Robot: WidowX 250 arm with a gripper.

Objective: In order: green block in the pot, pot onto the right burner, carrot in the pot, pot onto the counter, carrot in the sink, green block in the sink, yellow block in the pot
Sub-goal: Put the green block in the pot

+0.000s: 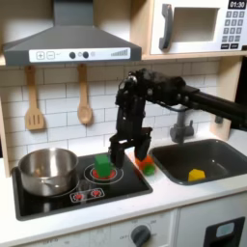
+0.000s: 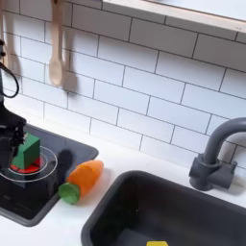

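Nearest in second exterior view: yellow block (image 2: 157, 243) low in sink (image 2: 144, 197), faucet (image 2: 217, 154) behind. Carrot (image 2: 81, 180) lying on counter (image 2: 53, 226) between cooktop (image 1: 121, 183) and sink, green end toward cooktop. Green block (image 1: 102, 165) on right burner, gripper (image 1: 128, 147) spread nearby, holding nothing. Pot (image 1: 48, 169) on left burner. Spatula (image 1: 34, 101) and spoon (image 1: 84, 96) hanging on wall.

Green block (image 1: 102, 163), orange carrot (image 2: 84, 179), yellow block (image 1: 197, 175), silver pot (image 1: 47, 170).
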